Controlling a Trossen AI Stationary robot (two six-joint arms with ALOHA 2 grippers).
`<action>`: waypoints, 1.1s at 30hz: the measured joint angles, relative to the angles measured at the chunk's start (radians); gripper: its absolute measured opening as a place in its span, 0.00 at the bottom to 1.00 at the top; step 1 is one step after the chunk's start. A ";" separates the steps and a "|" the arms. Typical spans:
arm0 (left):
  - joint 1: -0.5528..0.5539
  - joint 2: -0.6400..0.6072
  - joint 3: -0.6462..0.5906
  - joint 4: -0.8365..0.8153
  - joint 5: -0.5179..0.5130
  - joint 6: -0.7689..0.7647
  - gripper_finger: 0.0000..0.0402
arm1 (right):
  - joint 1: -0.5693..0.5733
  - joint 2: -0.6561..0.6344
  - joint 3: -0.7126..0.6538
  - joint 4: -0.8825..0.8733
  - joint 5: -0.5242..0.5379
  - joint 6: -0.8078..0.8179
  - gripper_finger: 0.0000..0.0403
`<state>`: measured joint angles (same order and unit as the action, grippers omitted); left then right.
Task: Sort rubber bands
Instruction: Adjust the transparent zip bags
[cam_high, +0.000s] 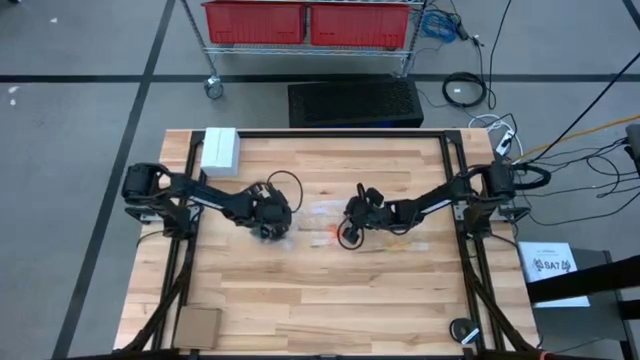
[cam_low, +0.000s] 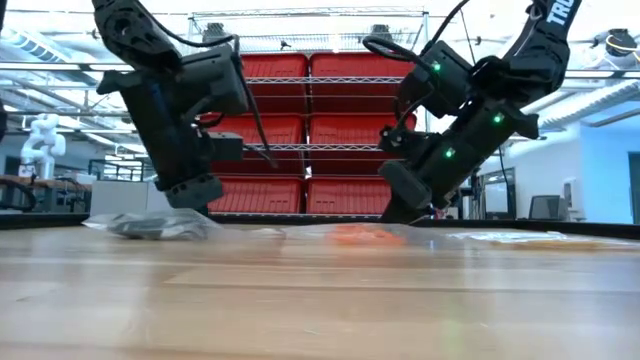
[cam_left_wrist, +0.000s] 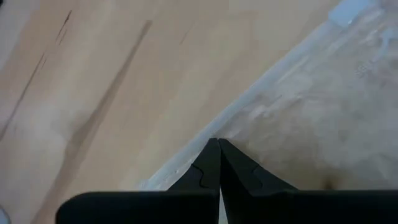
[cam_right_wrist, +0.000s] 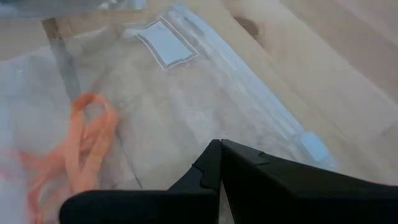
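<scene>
Both arms reach in from the side edges toward the middle of the wooden surface (cam_high: 300, 290), wrists bent down. Left end effector (cam_left_wrist: 218, 144) closed, fingertips pressed together, nothing between them; it points down at the edge of a clear plastic zip bag (cam_left_wrist: 323, 99), tips at or just above the film — contact cannot be told. In the low view the left end effector (cam_low: 190, 195) hangs just over a crumpled clear bag (cam_low: 150, 225) with something dark inside.

Right end effector (cam_right_wrist: 221, 146) also closed and empty, tilted steeply, tips over a second clear zip bag (cam_right_wrist: 205, 93) with a white label (cam_right_wrist: 165, 42) and zip strip. Orange rubber bands (cam_right_wrist: 78, 146) lie as a loose tangle beside the tips, in or under that bag's film — cannot tell which. Seen from above, the orange rubber bands (cam_high: 335, 231) sit at the middle of the surface, between the two end effectors and nearer the right one (cam_high: 350, 236).

White box (cam_high: 221, 150) near the far left corner. Brown cardboard piece (cam_high: 198, 326) at the near left corner. Black frame rails run along the side edges.

Beyond the far edge: wire shelving with red bins (cam_low: 300, 130), a black crate (cam_high: 355, 102) on the floor, cables (cam_high: 465, 90) on the grey floor to the right.
</scene>
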<state>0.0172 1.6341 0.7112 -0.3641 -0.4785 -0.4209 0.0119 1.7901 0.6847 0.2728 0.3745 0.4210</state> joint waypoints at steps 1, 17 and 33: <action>-0.004 -0.001 -0.007 -0.001 -0.006 -0.025 0.01 | 0.003 -0.001 0.000 -0.003 0.002 0.008 0.00; -0.112 -0.093 -0.020 -0.207 -0.036 -0.255 0.01 | 0.061 -0.033 -0.002 -0.091 0.018 0.078 0.00; -0.149 -0.138 -0.019 0.150 -0.013 -0.021 0.01 | 0.092 -0.160 -0.003 -0.195 0.060 0.002 0.00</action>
<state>-0.1322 1.4960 0.6926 -0.2138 -0.4914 -0.4417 0.1035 1.6297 0.6817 0.0774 0.4349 0.4232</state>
